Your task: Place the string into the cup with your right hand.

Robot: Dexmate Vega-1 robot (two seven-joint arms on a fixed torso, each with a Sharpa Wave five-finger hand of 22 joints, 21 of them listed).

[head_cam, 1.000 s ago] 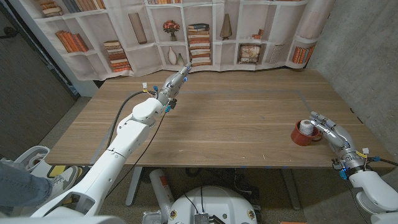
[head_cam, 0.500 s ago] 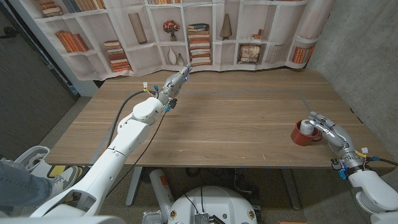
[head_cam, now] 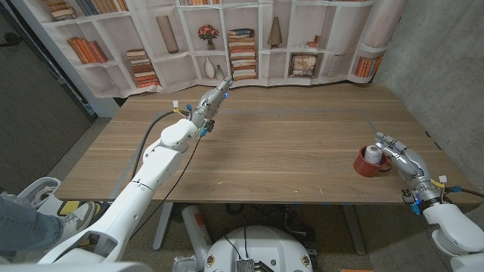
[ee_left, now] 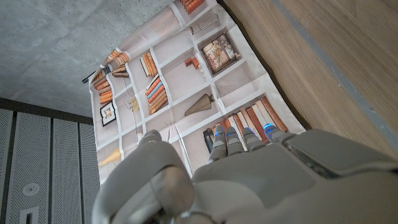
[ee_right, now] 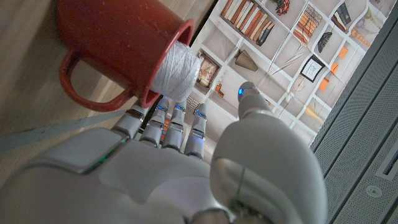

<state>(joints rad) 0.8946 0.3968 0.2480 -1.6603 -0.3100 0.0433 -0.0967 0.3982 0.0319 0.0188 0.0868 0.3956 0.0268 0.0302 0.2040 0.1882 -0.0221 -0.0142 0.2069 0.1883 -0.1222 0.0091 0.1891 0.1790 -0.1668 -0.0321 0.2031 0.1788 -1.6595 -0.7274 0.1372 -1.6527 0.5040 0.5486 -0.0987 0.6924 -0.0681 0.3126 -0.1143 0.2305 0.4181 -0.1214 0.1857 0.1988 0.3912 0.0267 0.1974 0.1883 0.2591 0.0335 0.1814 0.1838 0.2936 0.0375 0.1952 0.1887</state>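
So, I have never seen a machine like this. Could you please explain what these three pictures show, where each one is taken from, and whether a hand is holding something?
It is a robot with two arms, each ending in a hand, standing at a wooden table. The wide picture comes from a camera on its head, looking down. The other two come from cameras on the wrists, looking along the palm side of each hand, and they are turned around, so the room looks tilted. The left hand reaches over the far side of the table and holds nothing that I can see. The right hand is beside a red cup near the table's right edge. A roll of white string already sits in the cup. The right hand's fingers are next to the cup, not closed around it.
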